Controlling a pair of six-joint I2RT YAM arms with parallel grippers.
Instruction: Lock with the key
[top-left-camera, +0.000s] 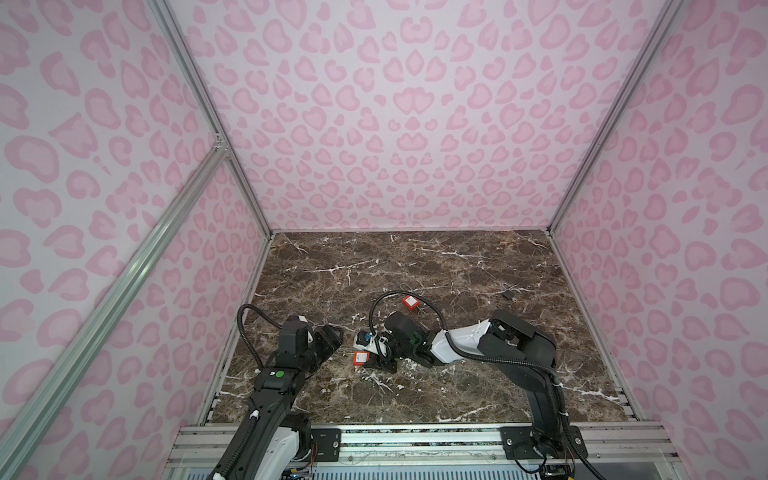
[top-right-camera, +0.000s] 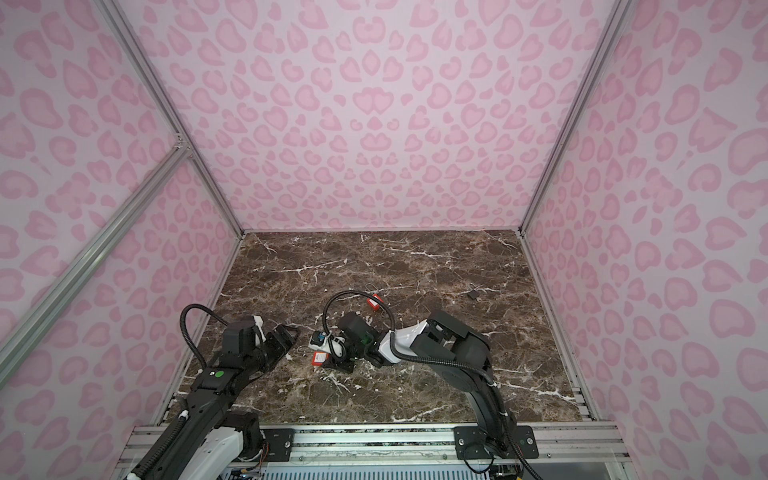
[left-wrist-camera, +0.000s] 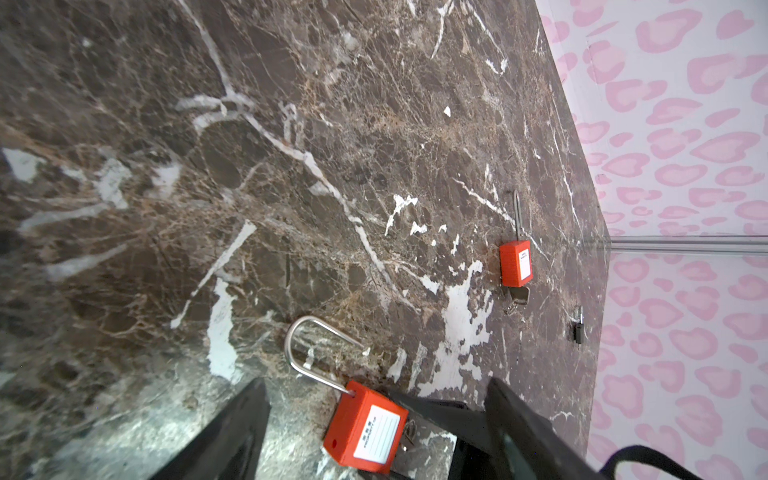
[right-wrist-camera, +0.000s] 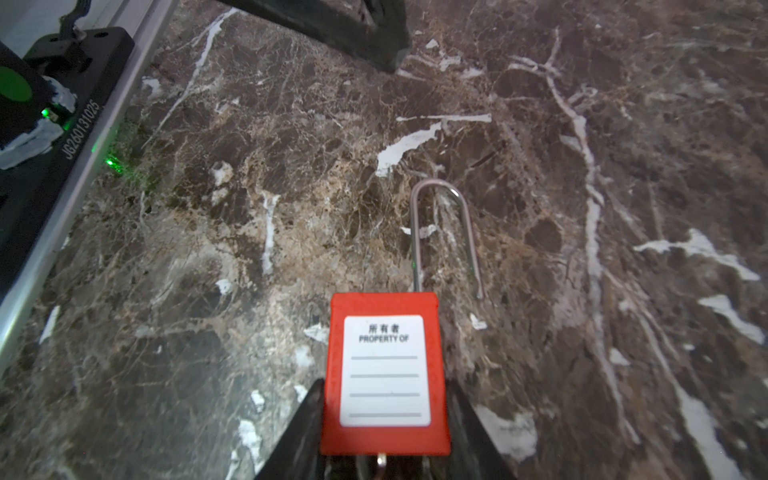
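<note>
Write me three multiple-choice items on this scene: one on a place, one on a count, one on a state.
1. Where does the small dark padlock lie?
A. between the grippers
B. toward the far right of the table
C. on the front rail

2. How many red padlocks are there?
A. one
B. two
C. three

3. The shackle of the near red padlock is:
A. open
B. closed
C. missing

Answers: B, it sits apart near the right edge; B, the near one and the far red padlock; A, one leg ends outside the body.
</note>
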